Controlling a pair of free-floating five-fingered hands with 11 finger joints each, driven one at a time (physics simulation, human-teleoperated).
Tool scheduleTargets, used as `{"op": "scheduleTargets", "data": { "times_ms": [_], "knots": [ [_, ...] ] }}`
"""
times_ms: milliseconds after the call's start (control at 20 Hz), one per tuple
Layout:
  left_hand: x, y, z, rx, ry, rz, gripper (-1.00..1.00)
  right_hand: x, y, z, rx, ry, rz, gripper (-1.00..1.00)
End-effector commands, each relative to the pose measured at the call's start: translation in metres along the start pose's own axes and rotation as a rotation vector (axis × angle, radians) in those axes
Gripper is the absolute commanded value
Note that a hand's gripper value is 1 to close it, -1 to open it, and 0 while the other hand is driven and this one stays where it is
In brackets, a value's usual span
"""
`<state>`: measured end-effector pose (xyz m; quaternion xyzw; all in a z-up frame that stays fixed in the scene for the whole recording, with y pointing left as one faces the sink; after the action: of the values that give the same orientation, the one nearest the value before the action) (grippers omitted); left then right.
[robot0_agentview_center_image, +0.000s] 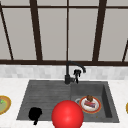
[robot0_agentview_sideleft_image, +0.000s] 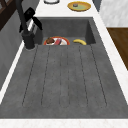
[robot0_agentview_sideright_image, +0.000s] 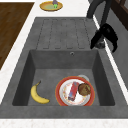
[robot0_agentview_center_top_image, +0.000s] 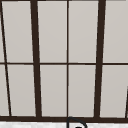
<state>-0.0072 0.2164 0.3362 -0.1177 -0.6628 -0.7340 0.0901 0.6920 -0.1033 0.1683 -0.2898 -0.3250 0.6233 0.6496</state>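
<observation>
Matt grey stone-like sink (robot0_agentview_sideright_image: 62, 33), glossy red ball (robot0_agentview_center_image: 67, 115)

A banana (robot0_agentview_sideright_image: 38, 94) lies in the basin beside a red-rimmed plate (robot0_agentview_sideright_image: 75, 91) of food; a yellow plate (robot0_agentview_sideright_image: 51, 5) sits on the counter.

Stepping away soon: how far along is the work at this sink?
Already in the basin: the plate of food and the banana. In hand: the right hand is at the faucet, no water visible. The left hand hangs over the drainboard. Untouched: the yellow dish on the counter.

drainboard (robot0_agentview_sideleft_image: 65, 77): open | basin: plate (robot0_agentview_sideright_image: 75, 91), banana (robot0_agentview_sideright_image: 38, 94) | faucet (robot0_agentview_center_image: 71, 71) behind
</observation>
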Motion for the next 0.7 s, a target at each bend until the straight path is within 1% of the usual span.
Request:
{"op": "scheduleTargets", "data": {
  "times_ms": [0,100,150,200,400,500,650],
  "knots": [
    [0.000,0.000,0.000,0.000,0.000,0.000,0.00,-0.017,-0.003,0.010,-0.010,0.016,-0.035,-1.00],
    [0.000,0.000,0.000,0.000,0.000,0.000,0.00,-0.023,0.007,0.007,-0.012,0.009,-0.029,-1.00],
    [0.000,0.000,0.000,0.000,0.000,0.000,0.00,-0.024,0.015,0.004,-0.019,0.018,-0.021,-1.00],
    [0.000,0.000,0.000,0.000,0.000,0.000,0.00,-0.032,0.024,0.012,-0.028,0.023,-0.028,-1.00],
    [0.000,0.000,0.000,0.000,0.000,0.000,0.00,-0.046,0.033,0.022,-0.056,0.002,-0.044,-1.00],
    [0.000,0.000,0.000,0.000,0.000,0.000,0.00,-0.055,0.038,0.031,-0.055,-0.013,-0.052,-1.00],
    [0.000,0.000,0.000,0.000,0.000,0.000,0.00,-0.066,0.048,0.044,-0.048,-0.016,-0.062,-1.00]
  ]
}}
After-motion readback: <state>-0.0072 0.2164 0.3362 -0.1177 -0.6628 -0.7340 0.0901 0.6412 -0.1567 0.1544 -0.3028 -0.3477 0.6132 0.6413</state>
